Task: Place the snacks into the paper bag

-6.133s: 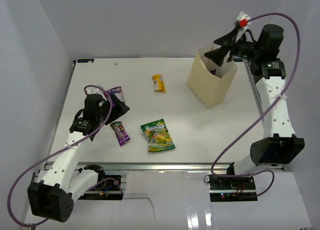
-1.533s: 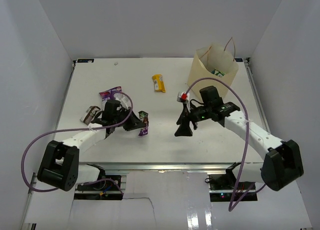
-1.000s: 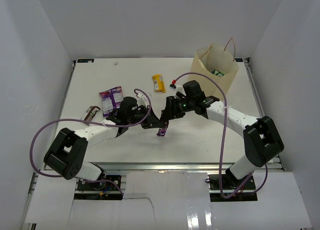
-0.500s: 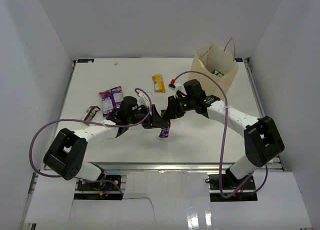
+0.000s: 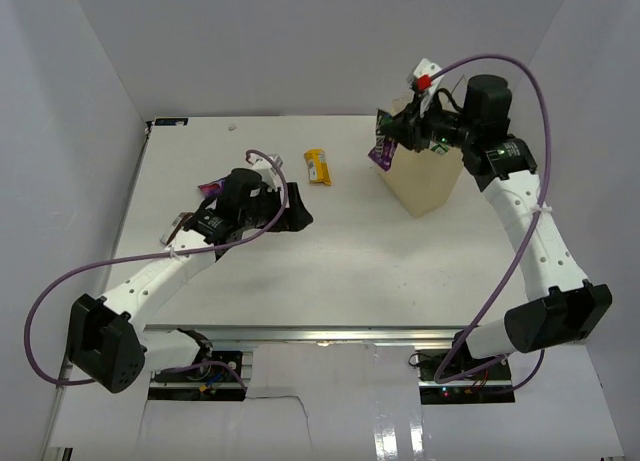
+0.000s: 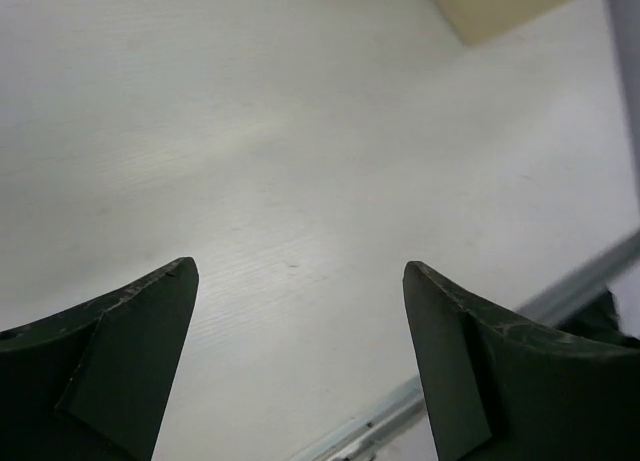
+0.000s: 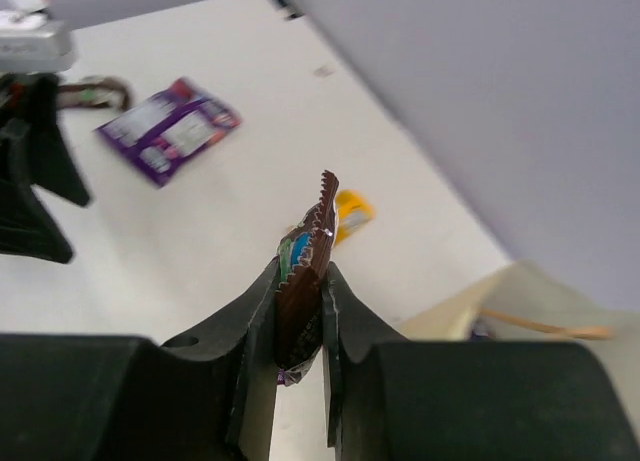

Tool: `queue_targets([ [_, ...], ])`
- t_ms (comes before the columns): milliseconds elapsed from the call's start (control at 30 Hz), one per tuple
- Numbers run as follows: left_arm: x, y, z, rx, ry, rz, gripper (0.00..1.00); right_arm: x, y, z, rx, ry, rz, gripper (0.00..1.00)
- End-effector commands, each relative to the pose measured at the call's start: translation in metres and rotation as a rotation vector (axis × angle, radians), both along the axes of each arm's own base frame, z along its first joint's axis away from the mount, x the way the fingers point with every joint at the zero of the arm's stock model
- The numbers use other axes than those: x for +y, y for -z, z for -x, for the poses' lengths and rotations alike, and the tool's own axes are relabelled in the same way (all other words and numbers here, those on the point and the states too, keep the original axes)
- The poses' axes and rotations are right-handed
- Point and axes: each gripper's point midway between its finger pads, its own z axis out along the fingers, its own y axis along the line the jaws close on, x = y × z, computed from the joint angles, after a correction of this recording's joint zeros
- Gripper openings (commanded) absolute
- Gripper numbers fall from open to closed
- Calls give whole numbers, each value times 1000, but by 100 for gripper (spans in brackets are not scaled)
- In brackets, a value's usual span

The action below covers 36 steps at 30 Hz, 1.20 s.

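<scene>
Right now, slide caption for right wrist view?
Right gripper pinching a purple-brown candy pack edge-on, tan paper bag at lower right, small yellow bar on the white table beyond.

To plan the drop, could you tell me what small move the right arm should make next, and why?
Probably carry the right gripper a little further over the paper bag before opening: it is shut on the purple candy pack, which hangs by the bag's left rim, not clearly above the opening.

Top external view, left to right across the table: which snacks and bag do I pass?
Purple packet → yellow-orange bar → raised purple candy pack → paper bag.
</scene>
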Motion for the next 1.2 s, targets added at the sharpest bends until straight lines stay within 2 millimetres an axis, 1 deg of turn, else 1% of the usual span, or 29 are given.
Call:
queue_targets([
  [0,84,21,-13,-3,-268,-338,94,-35,-68,-18,-227,164,5,8],
  [33,102,27,-10,25,-315,-402,94,-54,-88,-31,-282,262,-11,8],
  [67,116,29,-11,30,-356,-451,94,-64,-97,-36,-301,313,-23,8],
  [100,137,25,-15,8,-424,-527,94,-73,-104,-42,-309,366,-36,8],
  [133,156,27,-13,27,-472,-588,95,-91,-109,-52,-322,454,-35,8],
  [167,169,29,-14,38,-509,-642,95,-99,-116,-58,-345,501,-46,8],
  [200,181,26,-16,41,-545,-681,95,-108,-114,-66,-341,559,-52,8],
  [233,203,24,-17,52,-600,-744,95,-124,-113,-74,-343,643,-50,8],
  [267,211,23,-20,53,-622,-769,96,-130,-111,-79,-341,681,-49,8],
  [300,220,24,-22,60,-640,-798,96,-136,-103,-86,-338,718,-44,8],
  [333,236,21,-27,52,-683,-829,96,-146,-98,-91,-331,783,-43,8],
  [400,253,21,-33,54,-717,-855,97,-154,-80,-101,-305,835,-28,8],
  [467,264,18,-44,19,-729,-880,98,-162,-67,-107,-287,878,-17,8],
  [500,272,23,-46,28,-740,-900,98,-163,-54,-112,-270,888,-6,8],
  [567,280,32,-54,29,-730,-914,98,-165,-40,-118,-242,899,4,8],
  [667,293,50,-66,73,-726,-926,98,-163,-23,-120,-206,873,14,15],
  [700,296,55,-68,85,-725,-928,97,-162,-21,-120,-203,868,17,21],
  [733,303,66,-73,110,-732,-934,96,-156,-17,-118,-196,827,20,26],
  [767,304,67,-80,113,-729,-921,93,-155,-17,-116,-197,815,30,30],
  [800,307,71,-83,127,-732,-919,91,-153,-15,-114,-194,798,38,40],
  [833,316,76,-85,150,-749,-919,88,-147,-14,-111,-194,757,45,45],
  [867,318,82,-94,173,-746,-919,86,-145,-15,-105,-195,735,53,48],
  [933,320,93,-99,220,-725,-894,82,-139,-14,-96,-199,668,62,60],
  [967,319,104,-102,249,-705,-894,81,-137,-12,-88,-196,643,70,64],
  [1000,329,103,-106,261,-724,-873,78,-136,-11,-83,-202,619,84,69],
  [1033,332,108,-106,282,-721,-872,77,-128,-9,-77,-201,564,85,73],
  [1067,333,118,-105,309,-709,-875,75,-127,-4,-69,-188,541,96,78],
  [1133,335,124,-105,332,-695,-859,70,-120,1,-59,-177,485,101,82],
  [1167,336,129,-104,347,-690,-858,69,-119,7,-53,-163,469,106,84],
])
